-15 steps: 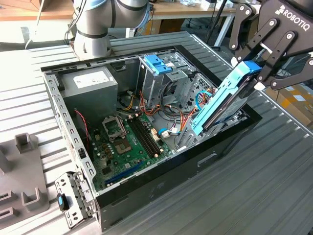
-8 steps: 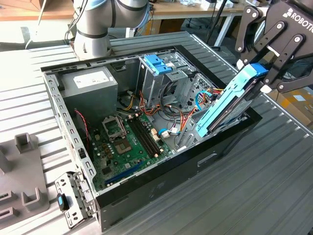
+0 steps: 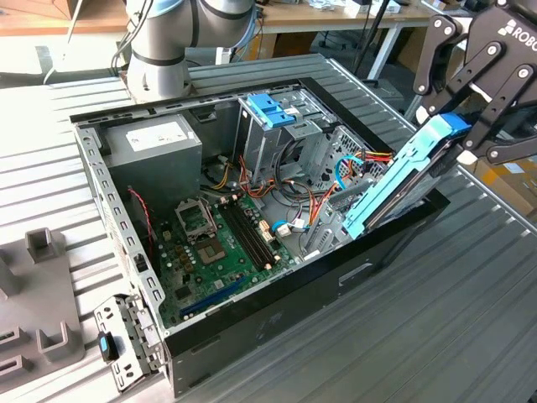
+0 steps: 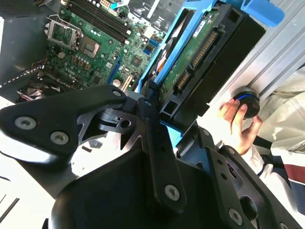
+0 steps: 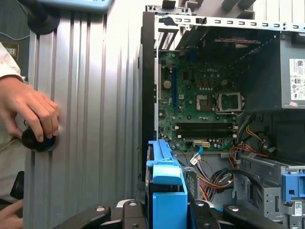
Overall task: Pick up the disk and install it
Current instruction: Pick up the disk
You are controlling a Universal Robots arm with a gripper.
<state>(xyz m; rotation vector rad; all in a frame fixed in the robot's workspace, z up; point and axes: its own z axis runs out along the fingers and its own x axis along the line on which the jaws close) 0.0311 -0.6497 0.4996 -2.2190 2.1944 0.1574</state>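
Gripping the disk (image 3: 403,180) by its upper end, my gripper (image 3: 460,138) hangs at the exterior view's right, above the edge of the open computer case (image 3: 252,311). My fingers (image 3: 482,80) are closed on the blue carrier's upper end, one on each side, and in both wrist views the black linkages squeeze the drive between them. The disk is off the table, tilted steeply: its held end is high and outside the case, and its lower end dips just inside the case wall, near the bundle of coloured cables (image 3: 323,201) beside the drive cage (image 3: 294,143). In the second wrist view its connector edge and green circuit board face the camera.

The case lies on its side with the cover off, on a table (image 3: 403,336) of ribbed grey metal. Inside lie the green motherboard (image 3: 218,243), the grey power supply (image 3: 155,147) toward the far corner, and a bare blue bracket (image 3: 270,109) atop the cage. My arm's base (image 3: 159,59) stands behind the case. A grey fixture (image 3: 42,302) sits at the exterior view's left. A person's hand (image 5: 31,112) rests on a black knob (image 5: 35,140) at the table's edge. Wooden benches stand behind.
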